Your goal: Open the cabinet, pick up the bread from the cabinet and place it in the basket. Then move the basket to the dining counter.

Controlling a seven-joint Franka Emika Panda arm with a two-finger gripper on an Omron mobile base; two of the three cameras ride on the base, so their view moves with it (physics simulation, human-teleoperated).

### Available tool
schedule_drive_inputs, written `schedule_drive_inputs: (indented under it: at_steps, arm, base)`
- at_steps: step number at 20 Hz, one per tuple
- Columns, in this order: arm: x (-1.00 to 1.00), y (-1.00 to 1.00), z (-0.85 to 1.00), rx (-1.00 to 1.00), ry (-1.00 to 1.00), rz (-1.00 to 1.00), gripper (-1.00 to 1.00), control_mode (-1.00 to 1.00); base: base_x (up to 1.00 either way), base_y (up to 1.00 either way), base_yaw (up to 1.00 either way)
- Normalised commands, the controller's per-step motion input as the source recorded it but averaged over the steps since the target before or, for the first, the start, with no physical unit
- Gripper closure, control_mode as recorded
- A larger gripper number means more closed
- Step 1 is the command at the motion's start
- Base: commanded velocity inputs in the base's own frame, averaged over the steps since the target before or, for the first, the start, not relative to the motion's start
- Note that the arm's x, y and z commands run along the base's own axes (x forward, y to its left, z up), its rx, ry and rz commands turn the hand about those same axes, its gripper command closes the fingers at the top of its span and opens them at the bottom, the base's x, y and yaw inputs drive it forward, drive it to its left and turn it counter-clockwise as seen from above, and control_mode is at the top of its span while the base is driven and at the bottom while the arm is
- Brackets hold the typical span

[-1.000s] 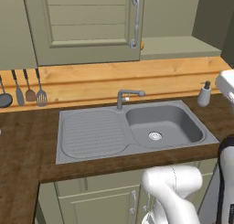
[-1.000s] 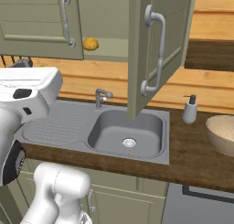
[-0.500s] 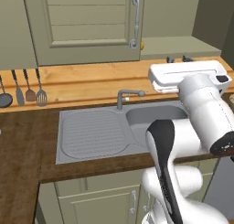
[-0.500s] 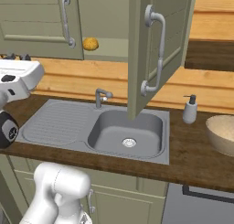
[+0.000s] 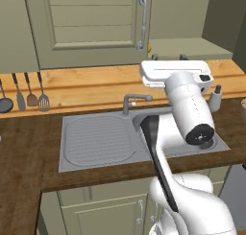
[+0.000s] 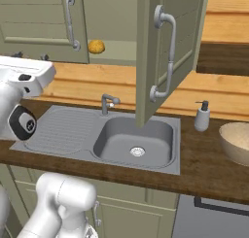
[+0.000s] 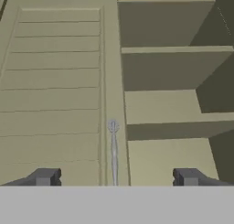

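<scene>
Jaws spread wide, empty (image 7: pixel 116 177), facing sage-green wall cabinet (image 7: pixel 173 72). Small golden-orange bun (image 6: pixel 96 46) sits on cabinet shelf, upper left of right base view. Risks: closed left door (image 7: pixel 55 90) blocks reach; swung-open right door (image 6: pixel 165 52) snags arm.

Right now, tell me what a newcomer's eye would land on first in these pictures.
The cabinet above the steel sink has one door swung wide open, and the bread sits alone on its bottom shelf. The white arm rises in front with the gripper open, facing the cabinet. The basket waits at the worktop's right end.
</scene>
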Motion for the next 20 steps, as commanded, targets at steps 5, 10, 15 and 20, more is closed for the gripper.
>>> schedule_drive_inputs:
  at_steps: [5,10,15,20]
  arm:
    - [0.74,0.06,0.16,-0.08,0.25,0.0,-1.0,-1.0]
    - [0.42,0.0,0.03,-0.02,0.08,0.0,-1.0,-1.0]
    - [0.46,0.0,0.0,0.0,0.04,0.0,-1.0,-1.0]
    - [0.44,0.0,0.0,0.01,0.01,0.0,-1.0,-1.0]
  base:
    - [0.0,0.0,0.0]
    - [0.0,0.0,0.0]
    - [0.0,0.0,0.0]
    - [0.0,0.0,0.0]
